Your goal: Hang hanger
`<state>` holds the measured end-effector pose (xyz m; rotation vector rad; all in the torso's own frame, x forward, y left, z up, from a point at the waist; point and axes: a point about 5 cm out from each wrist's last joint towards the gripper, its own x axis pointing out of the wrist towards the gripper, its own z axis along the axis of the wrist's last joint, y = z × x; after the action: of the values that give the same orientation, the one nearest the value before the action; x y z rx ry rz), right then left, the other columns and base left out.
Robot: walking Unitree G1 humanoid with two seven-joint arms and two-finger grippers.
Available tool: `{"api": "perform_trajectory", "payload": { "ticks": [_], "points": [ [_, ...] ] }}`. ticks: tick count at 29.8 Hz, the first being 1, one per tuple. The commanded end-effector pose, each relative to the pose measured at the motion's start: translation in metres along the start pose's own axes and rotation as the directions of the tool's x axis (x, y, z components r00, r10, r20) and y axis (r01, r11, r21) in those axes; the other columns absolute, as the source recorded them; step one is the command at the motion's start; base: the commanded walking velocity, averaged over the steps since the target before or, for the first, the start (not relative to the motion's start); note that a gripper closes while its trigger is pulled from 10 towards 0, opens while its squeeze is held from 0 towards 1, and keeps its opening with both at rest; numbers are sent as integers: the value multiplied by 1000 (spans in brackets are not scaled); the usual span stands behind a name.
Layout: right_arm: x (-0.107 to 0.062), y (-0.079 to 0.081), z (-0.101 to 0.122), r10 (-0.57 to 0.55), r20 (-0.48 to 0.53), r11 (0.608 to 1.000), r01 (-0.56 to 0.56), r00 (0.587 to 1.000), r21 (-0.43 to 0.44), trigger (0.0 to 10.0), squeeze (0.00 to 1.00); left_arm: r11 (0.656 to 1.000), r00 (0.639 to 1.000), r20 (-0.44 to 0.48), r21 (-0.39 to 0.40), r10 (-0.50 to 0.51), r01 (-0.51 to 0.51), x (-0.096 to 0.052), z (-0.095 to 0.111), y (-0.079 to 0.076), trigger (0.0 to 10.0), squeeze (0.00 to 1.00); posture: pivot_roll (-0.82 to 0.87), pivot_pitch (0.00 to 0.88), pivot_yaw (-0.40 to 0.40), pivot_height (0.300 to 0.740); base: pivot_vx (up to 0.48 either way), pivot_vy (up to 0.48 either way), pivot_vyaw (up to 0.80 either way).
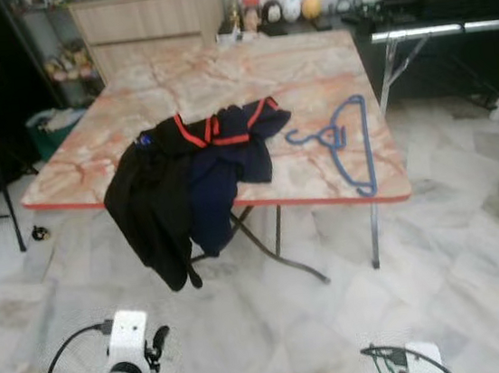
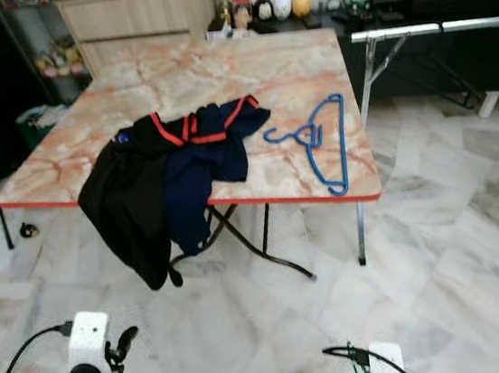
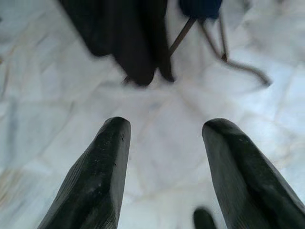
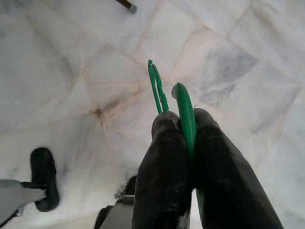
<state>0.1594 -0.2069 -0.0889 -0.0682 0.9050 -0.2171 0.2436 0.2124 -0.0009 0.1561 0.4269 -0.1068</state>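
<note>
One green hanger (image 4: 186, 114) clamped in right gripper (image 4: 187, 125) above floor (image 4: 57, 71).

The table (image 1: 182, 85) has a marble-patterned top in pink and orange with a red edge, and it stands on folding metal legs on a pale tiled floor (image 1: 475, 241). At about 7 o'clock on the top, dark clothes (image 1: 190, 180) hang over the near edge. At about 4 o'clock lies a blue hanger (image 1: 340, 143), flat.

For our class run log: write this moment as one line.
left gripper: open, over floor | right gripper: shut on green hanger | blue hanger, dark clothes: on table
</note>
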Motion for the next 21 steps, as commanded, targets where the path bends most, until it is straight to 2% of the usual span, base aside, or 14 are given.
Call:
{"api": "perform_trajectory", "payload": {
  "ticks": [1, 2, 3, 4, 8, 12, 16, 18, 20, 21],
  "points": [
    [0, 1, 2, 16, 18, 1000, -15, 1000, -27, 10000, 0, 1000, 996, 89, 23, -4, 2, 4, 17, 1, 10000, 0, 96, 17, 11, 740, 0, 0, 0],
    [0, 2, 3, 24, 23, 999, -23, 999, -42, 10000, 0, 999, 993, 121, 35, -10, 6, 6, 24, 0, 10000, 0, 96, 17, 11, 740, 0, 0, 0],
    [0, 3, 5, 58, 37, 993, -54, 998, -102, 10000, 0, 999, 985, 173, 44, -26, 18, 13, 39, -3, 10000, 0, 90, 15, 9, 740, 0, 0, 0],
    [0, 4, 6, 70, 41, 990, -64, 997, -122, 10000, 0, 999, 982, 188, 44, -31, 23, 15, 44, -5, 10000, 0, 90, 15, 9, 740, 0, 0, 0],
    [0, 5, 10, 94, 68, 979, -79, 993, -185, 10000, 0, 997, 978, 199, 46, -68, 60, 20, 48, -11, 10000, 0, 80, 9, 11, 740, 0, 0, 0],
    [1, 5, 10, 91, 75, 969, -71, 993, -235, 10000, 0, 994, 985, 138, 49, -103, 97, 20, 32, -19, 10000, 0, 74, 3, 14, 740, 0, 0, 0],
    [0, 5, 10, 91, 74, 969, -71, 993, -237, 10000, 0, 994, 990, 88, 39, -106, 103, 17, 17, -21, 10000, 0, 78, 0, 15, 740, 0, 0, 0],
    [0, 6, 9, 98, 77, 971, -78, 992, -225, 10000, 0, 990, 988, 62, 11, -140, 140, 15, 8, -23, 10000, 0, 79, 0, 17, 740, 0, 0, 0],
    [6, -9, 40, 86, 171, 971, -44, 981, -237, 10000, 0, 989, 988, 38, 23, -149, 149, 14, 4, -23, 10000, 0, 77, 0, 19, 740, 0, 0, 0],
    [10, -26, 70, 72, 241, 974, -15, 968, -228, 10000, 0, 987, 987, 32, 14, -159, 158, 14, 3, -24, 10000, 0, 76, 0, 19, 740, 0, 0, 0]
  ]
}}
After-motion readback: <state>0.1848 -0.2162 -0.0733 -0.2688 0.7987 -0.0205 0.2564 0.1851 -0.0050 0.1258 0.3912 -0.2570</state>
